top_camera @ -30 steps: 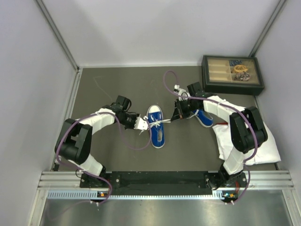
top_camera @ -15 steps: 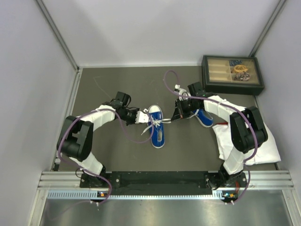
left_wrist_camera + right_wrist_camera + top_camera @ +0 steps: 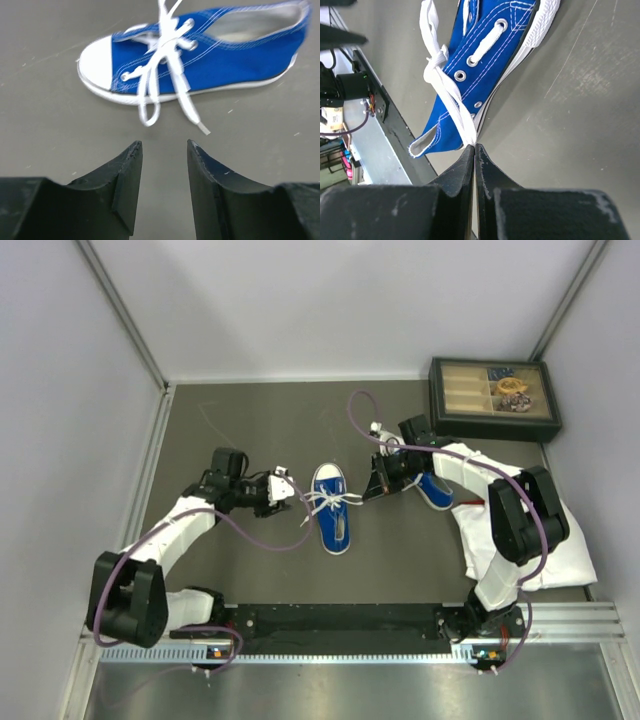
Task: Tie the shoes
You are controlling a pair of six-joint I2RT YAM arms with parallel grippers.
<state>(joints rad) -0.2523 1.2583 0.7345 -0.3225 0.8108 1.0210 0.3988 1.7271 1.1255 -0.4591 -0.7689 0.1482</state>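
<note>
The grey table [image 3: 250,430] is unchanged, as are the white cloth [image 3: 565,550] at the right edge and the compartment box [image 3: 493,398] in the far right corner. The left arm [image 3: 190,520] has been swung out to the left since the earlier frame. The left gripper [image 3: 285,490], then at the laces, is now drawn back clear of the shoe, its jaws parted by a moderate gap and nothing held. The right arm [image 3: 470,472] is not moved. The centre shoe [image 3: 332,508] is seen in about the same spot mid-table, toe pointing away from the bases. The second shoe [image 3: 437,496] is partly hidden under the right arm. The right gripper [image 3: 373,490] is pinched fully closed on one lace [image 3: 447,95], which is pulled taut. The other lace end [image 3: 192,112] is left slack on the table.
</note>
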